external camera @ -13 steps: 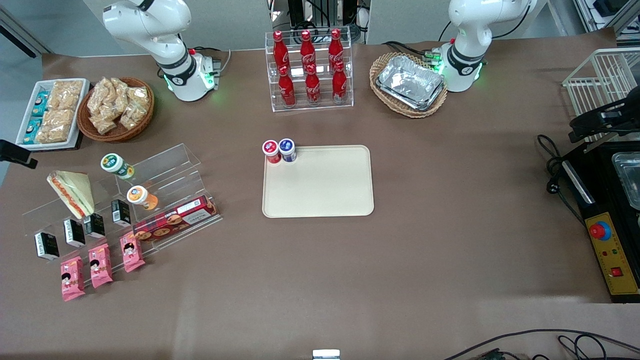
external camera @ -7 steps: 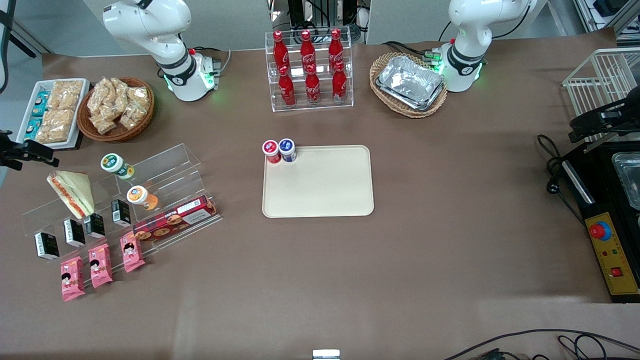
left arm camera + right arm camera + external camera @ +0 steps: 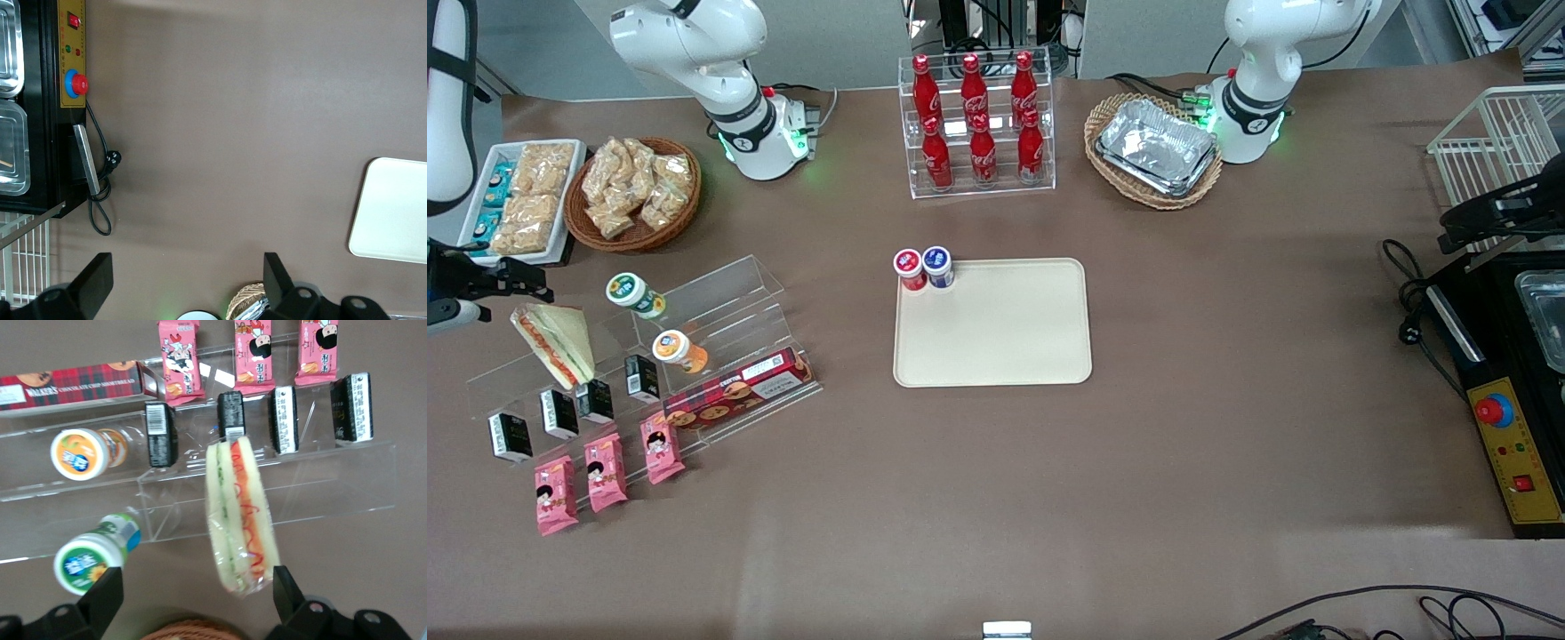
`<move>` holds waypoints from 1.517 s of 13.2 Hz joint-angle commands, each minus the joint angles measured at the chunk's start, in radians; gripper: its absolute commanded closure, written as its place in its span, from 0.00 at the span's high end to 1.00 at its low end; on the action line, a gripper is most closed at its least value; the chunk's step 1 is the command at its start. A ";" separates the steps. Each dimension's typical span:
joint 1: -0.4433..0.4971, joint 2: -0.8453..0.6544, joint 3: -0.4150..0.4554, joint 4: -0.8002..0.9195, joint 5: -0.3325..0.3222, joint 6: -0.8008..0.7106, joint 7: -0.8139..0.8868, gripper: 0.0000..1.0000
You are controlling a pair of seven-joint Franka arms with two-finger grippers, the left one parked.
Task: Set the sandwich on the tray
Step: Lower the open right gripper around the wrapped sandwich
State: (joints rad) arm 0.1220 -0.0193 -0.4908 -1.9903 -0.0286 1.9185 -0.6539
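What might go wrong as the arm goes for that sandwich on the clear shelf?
The gripper hangs open above the sandwich, not yet touching it. The wrapped wedge looks soft, so a hard squeeze could crush it or let the plastic slip. Small black cartons and a green-capped bottle sit close by and could be knocked. On the tray, two small bottles occupy one corner.

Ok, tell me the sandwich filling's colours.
Sandwich: red-orange and green stripes between white bread, clearest in the right wrist view, gripper open beside it.

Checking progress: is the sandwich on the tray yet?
No, the sandwich lies on the clear rack, apart from the tray, with the open claw above it.
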 commanded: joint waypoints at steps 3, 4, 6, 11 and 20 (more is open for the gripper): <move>-0.007 0.070 -0.029 -0.011 -0.017 0.083 -0.093 1.00; -0.007 0.073 -0.029 -0.013 -0.017 0.092 -0.093 1.00; -0.016 0.088 -0.029 -0.048 -0.016 0.132 -0.093 1.00; -0.021 0.096 -0.029 -0.122 -0.011 0.254 -0.095 1.00; -0.019 0.094 -0.029 -0.157 0.009 0.263 -0.102 0.71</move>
State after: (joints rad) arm 0.1069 0.0901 -0.5200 -2.1274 -0.0281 2.1559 -0.7400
